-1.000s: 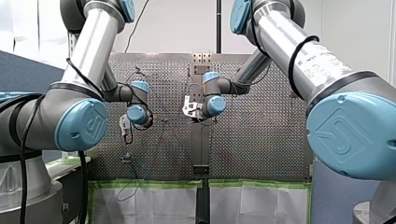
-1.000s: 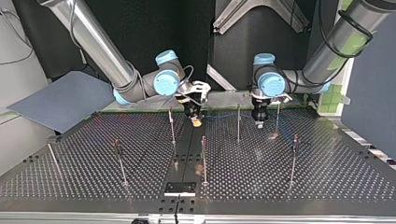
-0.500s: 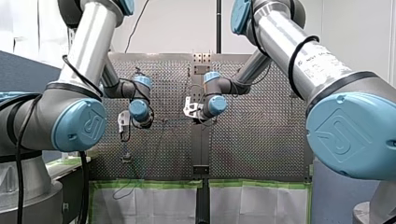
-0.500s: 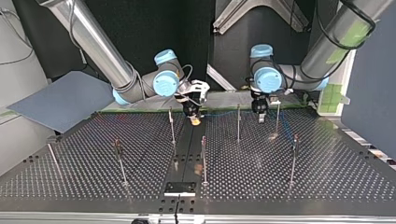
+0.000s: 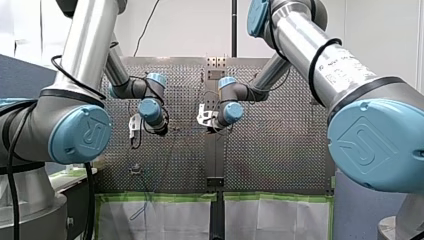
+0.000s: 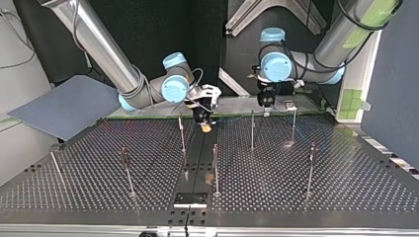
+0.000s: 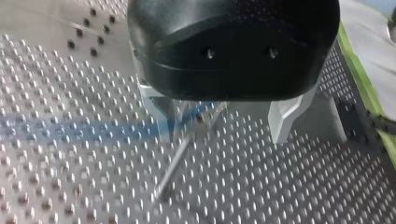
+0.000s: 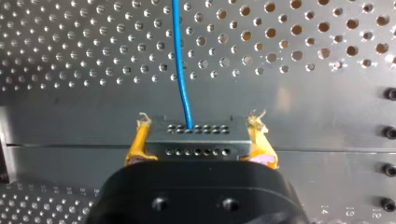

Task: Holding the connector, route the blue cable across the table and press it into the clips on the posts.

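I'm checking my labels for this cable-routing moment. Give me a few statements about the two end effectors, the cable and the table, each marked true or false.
1. The right end effector grips the connector between yellow pads. True.
2. The blue cable leaves the connector. True.
3. The left end effector is shut on the blue cable. False: its fingers stand apart.
4. The table is smooth and unperforated. False: it is covered in holes.

Place: a robotics lab or test cell.
Bench: a perforated metal table (image 6: 346,192), its grid of holes spreading under and ahead of both arms' jaws.
Fixtures: thin metal posts (image 6: 216,168) standing on it, ahead of the jaws.
Machines: two silver arms (image 5: 95,45) with blue joint caps.
Edging: green tape (image 5: 160,197) along the table's edge.
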`<action>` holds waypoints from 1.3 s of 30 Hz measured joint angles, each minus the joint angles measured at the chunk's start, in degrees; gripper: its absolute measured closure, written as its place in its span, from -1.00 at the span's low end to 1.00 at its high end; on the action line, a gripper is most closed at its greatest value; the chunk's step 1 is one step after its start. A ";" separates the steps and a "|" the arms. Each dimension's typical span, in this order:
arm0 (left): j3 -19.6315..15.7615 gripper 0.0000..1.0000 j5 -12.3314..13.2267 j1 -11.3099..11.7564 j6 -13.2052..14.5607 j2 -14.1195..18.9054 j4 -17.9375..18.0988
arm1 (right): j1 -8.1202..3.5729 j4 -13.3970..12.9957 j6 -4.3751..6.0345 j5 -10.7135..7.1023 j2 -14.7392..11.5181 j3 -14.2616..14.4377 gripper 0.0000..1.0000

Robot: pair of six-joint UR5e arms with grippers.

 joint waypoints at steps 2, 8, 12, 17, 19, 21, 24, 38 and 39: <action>-0.11 -1.00 0.01 -0.91 -0.18 0.23 -0.05 | -0.12 0.32 -0.03 0.06 0.00 0.00 1.00; -0.48 -1.00 0.10 -4.06 -0.12 0.39 -0.58 | -0.75 0.97 -0.08 0.30 0.00 0.02 1.00; -0.74 -1.00 0.12 -5.29 -0.39 0.40 0.00 | -1.40 1.16 -0.09 0.32 0.00 0.02 1.00; -0.76 -1.00 0.07 -6.41 -1.09 0.36 1.31 | -2.01 1.25 -0.09 0.33 0.01 0.04 1.00; -0.71 -1.00 0.06 -6.81 -1.52 0.26 2.18 | -2.23 1.24 -0.09 0.33 0.00 0.03 1.00; -0.53 -1.00 0.10 -7.11 -1.99 -0.02 3.07 | -2.34 1.22 -0.06 0.37 0.01 0.02 1.00; 0.32 -1.00 0.50 -7.57 -2.54 -1.07 3.64 | -2.42 1.22 -0.02 0.39 0.00 0.02 1.00; 7.08 -1.00 -1.68 -9.36 -5.49 -7.94 3.54 | -2.54 1.13 0.00 0.34 0.07 0.03 1.00; 7.67 -1.00 -1.87 -9.45 -5.55 -8.53 3.55 | -2.56 1.12 0.00 0.31 0.07 0.02 1.00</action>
